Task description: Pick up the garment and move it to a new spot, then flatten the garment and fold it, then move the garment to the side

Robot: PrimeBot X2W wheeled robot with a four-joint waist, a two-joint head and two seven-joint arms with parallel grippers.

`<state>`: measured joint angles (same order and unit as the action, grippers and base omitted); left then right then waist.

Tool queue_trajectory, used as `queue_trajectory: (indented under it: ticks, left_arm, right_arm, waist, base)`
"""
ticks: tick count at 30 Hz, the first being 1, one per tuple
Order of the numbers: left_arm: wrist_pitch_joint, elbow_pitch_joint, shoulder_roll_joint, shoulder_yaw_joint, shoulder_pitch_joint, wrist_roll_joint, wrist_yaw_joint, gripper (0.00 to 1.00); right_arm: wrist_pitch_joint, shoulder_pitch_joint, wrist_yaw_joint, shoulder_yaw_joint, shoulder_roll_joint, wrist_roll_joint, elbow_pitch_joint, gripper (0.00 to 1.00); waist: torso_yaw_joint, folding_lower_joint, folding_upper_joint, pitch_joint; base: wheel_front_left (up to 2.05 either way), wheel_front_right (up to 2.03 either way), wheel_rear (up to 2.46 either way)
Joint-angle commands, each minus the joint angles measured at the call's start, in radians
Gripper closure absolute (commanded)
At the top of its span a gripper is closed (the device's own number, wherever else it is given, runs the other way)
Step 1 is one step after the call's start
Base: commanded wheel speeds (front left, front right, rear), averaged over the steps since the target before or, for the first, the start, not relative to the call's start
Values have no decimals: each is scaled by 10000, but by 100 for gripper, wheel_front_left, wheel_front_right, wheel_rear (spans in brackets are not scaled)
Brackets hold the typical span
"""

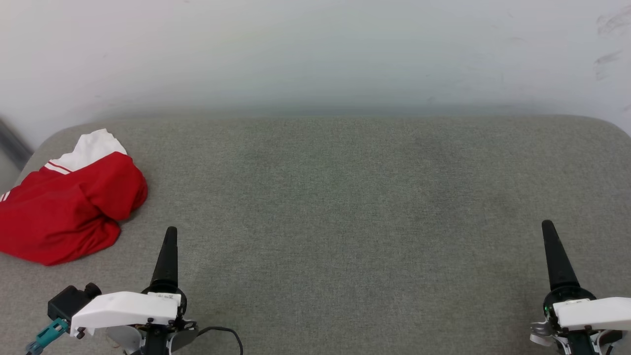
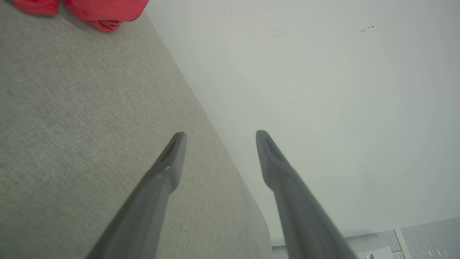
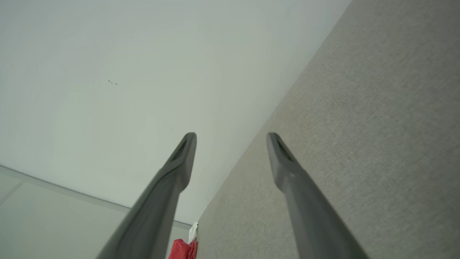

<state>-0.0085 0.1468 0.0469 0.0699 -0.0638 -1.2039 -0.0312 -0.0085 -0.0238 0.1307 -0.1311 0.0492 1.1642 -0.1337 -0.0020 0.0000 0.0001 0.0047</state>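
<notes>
- Head view: the garment (image 1: 69, 202) lies crumpled at the far left of the grey cushion (image 1: 345, 197). It is near the left gripper (image 1: 170, 234), to its left and not touching. The right gripper (image 1: 548, 227) is well apart at the near right.
- Left wrist view: the left gripper (image 2: 219, 135) has its fingers spread and holds nothing.
- Right wrist view: the right gripper (image 3: 230, 136) is spread and empty too.

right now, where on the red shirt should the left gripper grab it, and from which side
Probably the raised red fold at the edge of the garment nearest the open left gripper. Come in from the side facing the middle of the grey surface, slightly from above. The shirt lies crumpled, and that fold bulges up off the surface, giving a ridge to pinch.
</notes>
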Motion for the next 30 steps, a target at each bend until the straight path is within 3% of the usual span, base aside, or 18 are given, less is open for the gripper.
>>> queue_trajectory:
  ticks: [1, 16, 30]
  left_arm:
    - [-81, -231, 27, -40, -49, 300, 61, 0]
    - [-626, -425, 32, -530, 167, 3217, 726, 0]
    - [-1069, -489, 34, -823, 402, 5096, 824, 0]
  right_arm:
    - [-67, -67, 0, 24, 24, -341, 252, 0]
    - [-618, 297, 0, 377, 23, -3629, 834, 0]
    - [-1065, 628, 0, 397, 22, -5734, 1063, 0]
  waist:
    - [2, 0, -1, 0]
    - [5, 0, -1, -10]
    - [9, 0, -1, -52]
  base:
    - [0, 0, 0]
    - [0, 0, 0]
    - [0, 0, 0]
